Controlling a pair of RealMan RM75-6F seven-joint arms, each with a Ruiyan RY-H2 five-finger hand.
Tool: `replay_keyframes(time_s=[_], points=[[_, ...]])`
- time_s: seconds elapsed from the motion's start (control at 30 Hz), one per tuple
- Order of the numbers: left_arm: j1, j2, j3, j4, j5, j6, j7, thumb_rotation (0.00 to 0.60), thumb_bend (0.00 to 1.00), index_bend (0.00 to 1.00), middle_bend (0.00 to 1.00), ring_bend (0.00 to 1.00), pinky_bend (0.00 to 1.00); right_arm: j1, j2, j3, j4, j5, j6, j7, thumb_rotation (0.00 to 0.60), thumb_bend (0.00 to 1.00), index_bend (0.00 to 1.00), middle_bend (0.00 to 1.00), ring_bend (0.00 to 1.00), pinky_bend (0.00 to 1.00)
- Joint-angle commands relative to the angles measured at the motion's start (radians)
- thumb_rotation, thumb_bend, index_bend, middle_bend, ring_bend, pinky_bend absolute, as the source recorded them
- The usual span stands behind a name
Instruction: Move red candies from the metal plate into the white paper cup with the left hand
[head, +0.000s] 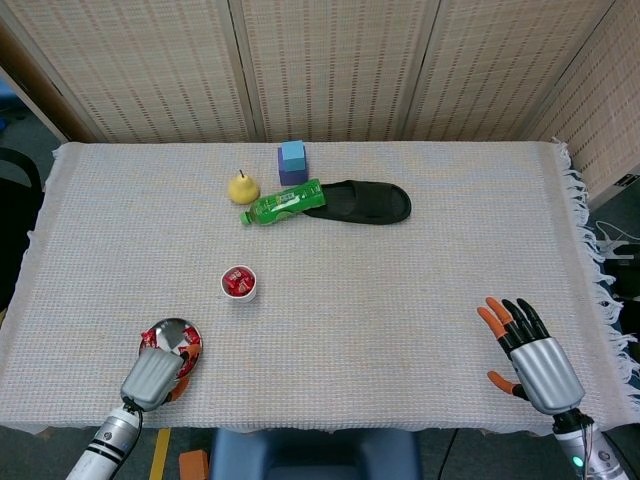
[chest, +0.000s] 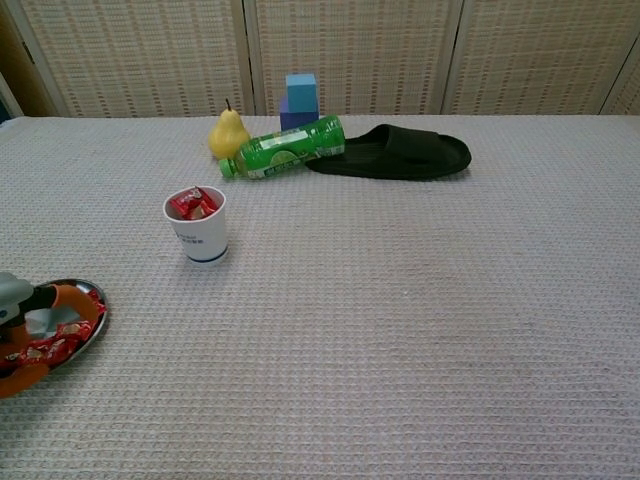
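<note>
Metal plate (head: 170, 331): shiny, reflective. Paper cup (chest: 197, 235): matt white. Candies (chest: 50, 345): glossy red wrappers. Bench (head: 400, 300): coarse woven cloth. Slipper (head: 365, 203): matt black.

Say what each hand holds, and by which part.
The right hand holds nothing, fingers spread. The left hand is over the metal plate of red candies; whether it grips one cannot be told.

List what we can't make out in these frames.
- Left hand grasp: head view shows only its back; in chest view the left edge cuts it off. Holding a candy? Cannot tell.
- Metal plate: near part hidden under that hand, so remaining candies are uncountable.
- White paper cup: print too small to read.
- Right hand: outside chest view.
</note>
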Motion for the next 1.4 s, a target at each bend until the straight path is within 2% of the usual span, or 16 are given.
replay_keyframes(time_s=[0.03,0.13,0.43,1.03,1.4], points=[[0.001,-0.015,-0.013,0.015,-0.015,-0.012,0.019,0.600,0.39,0.29,1.00,1.00,1.00,-0.001,0.002,0.000,0.000,-0.001,0.004,0.003,0.600,0.06,0.00,0.00,0.00,0.00],[0.004,-0.028,-0.033,0.044,-0.038,-0.014,0.028,0.600,0.39,0.31,1.00,1.00,1.00,-0.003,0.003,0.001,0.001,-0.002,0.008,0.005,0.600,0.06,0.00,0.00,0.00,0.00],[0.011,-0.040,-0.045,0.073,-0.045,-0.025,0.041,0.600,0.39,0.32,1.00,1.00,1.00,-0.004,0.001,0.002,0.001,-0.003,0.009,0.001,0.600,0.06,0.00,0.00,0.00,0.00],[0.024,-0.023,-0.057,0.055,-0.086,-0.045,0.094,0.600,0.39,0.30,1.00,1.00,1.00,-0.004,0.000,0.003,0.001,-0.001,0.007,0.001,0.600,0.06,0.00,0.00,0.00,0.00],[0.016,-0.018,-0.064,0.049,-0.107,-0.071,0.113,0.600,0.39,0.38,1.00,1.00,1.00,-0.005,-0.001,0.006,0.000,0.002,0.007,-0.002,0.600,0.06,0.00,0.00,0.00,0.00]])
